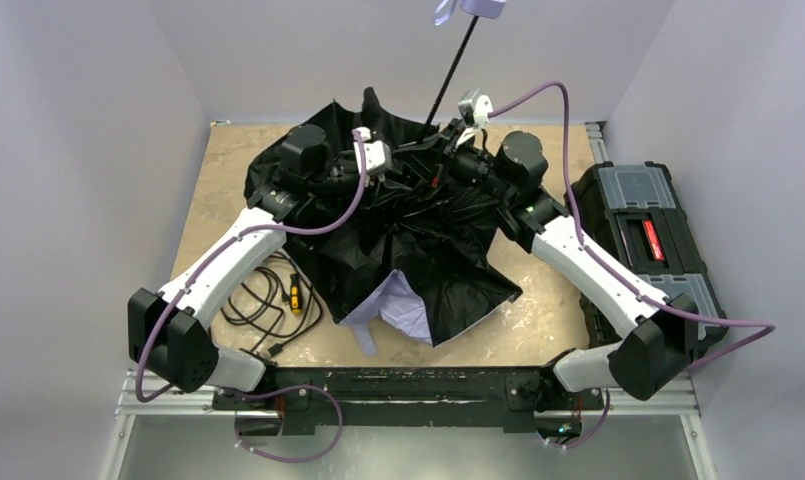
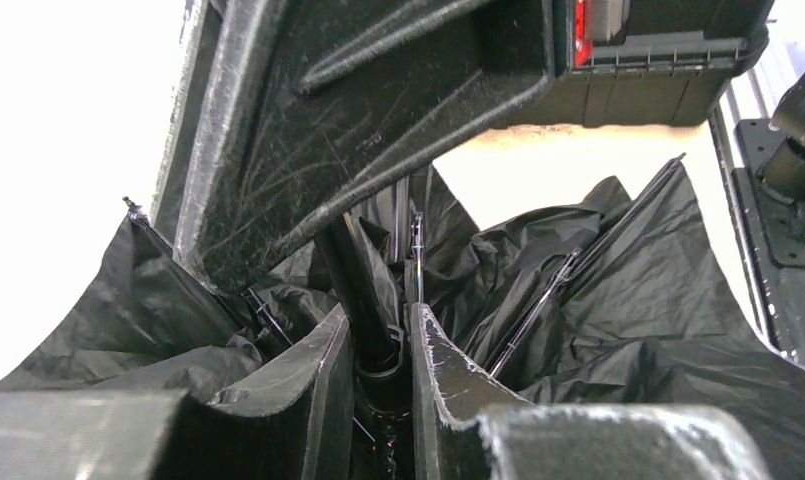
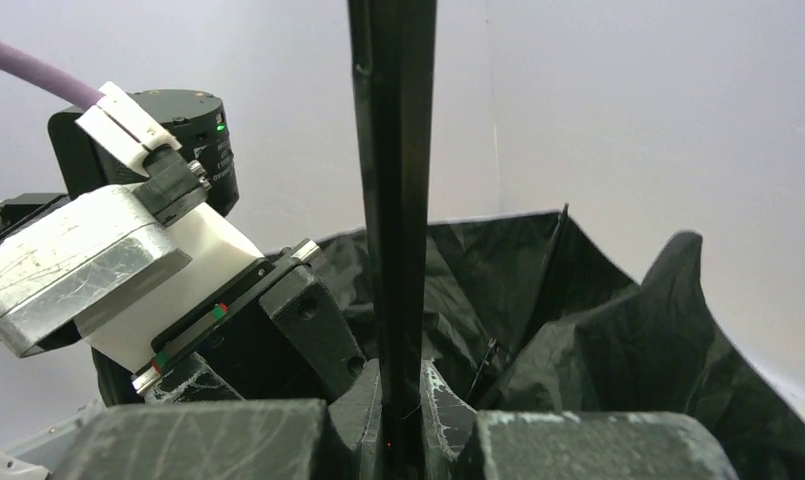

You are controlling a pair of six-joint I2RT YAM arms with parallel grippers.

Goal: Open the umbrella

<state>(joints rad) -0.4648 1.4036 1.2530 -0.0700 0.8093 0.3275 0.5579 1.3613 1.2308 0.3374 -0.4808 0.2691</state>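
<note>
Overhead alone, the umbrella [image 1: 418,262] shows its handle [image 1: 483,8] (lavender).

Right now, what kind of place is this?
Probably a robot test cell: plain white walls enclose the table, the left arm and right arm are mounted at its near edge, and a black tool case sits alongside.

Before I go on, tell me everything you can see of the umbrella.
The umbrella lies half-spread and crumpled on the table, its glossy black lining up, one pale lavender fold showing at the near edge. Thin dark ribs run along the fabric. Its thin black shaft slants up to a lavender handle. The right gripper clamps the shaft; the left gripper flanks the black hub, contact unclear.
</note>
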